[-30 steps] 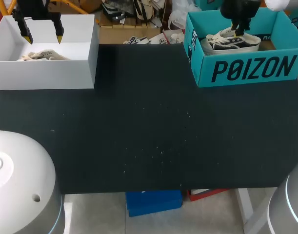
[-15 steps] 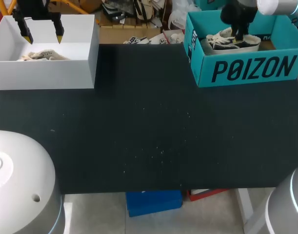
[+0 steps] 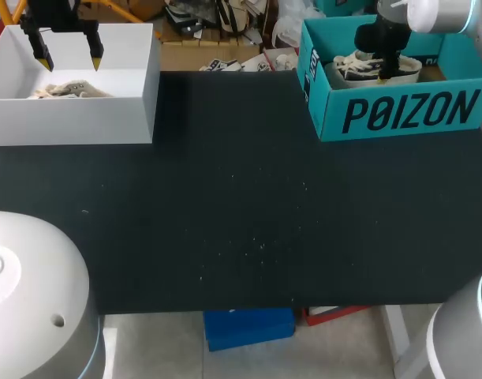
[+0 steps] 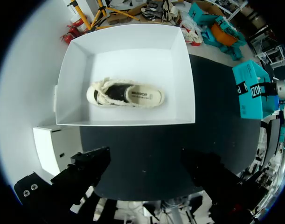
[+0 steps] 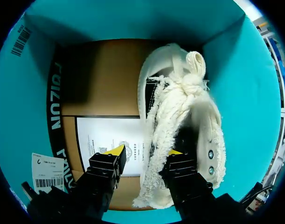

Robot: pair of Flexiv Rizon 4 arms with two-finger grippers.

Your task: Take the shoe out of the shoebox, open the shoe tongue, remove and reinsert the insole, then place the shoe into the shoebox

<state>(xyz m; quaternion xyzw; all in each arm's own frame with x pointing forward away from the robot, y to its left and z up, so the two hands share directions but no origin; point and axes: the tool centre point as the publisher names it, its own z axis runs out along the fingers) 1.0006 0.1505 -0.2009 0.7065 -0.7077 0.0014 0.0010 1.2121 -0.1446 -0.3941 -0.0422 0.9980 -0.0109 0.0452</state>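
Shoe (image 5: 179, 116) beside teal shoebox (image 5: 245, 93) wall

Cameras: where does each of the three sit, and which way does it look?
Head view: fixed above and behind the robot, looking down on the table; left gripper over the white box, right arm in the teal shoebox.
Left wrist view: on the left wrist, looking down into the white box at a cream shoe; its dark fingers show.
Right wrist view: on the right wrist, looking into the teal shoebox at the other shoe; the right gripper shows, open.
Shared: head and left wrist views both show both boxes.
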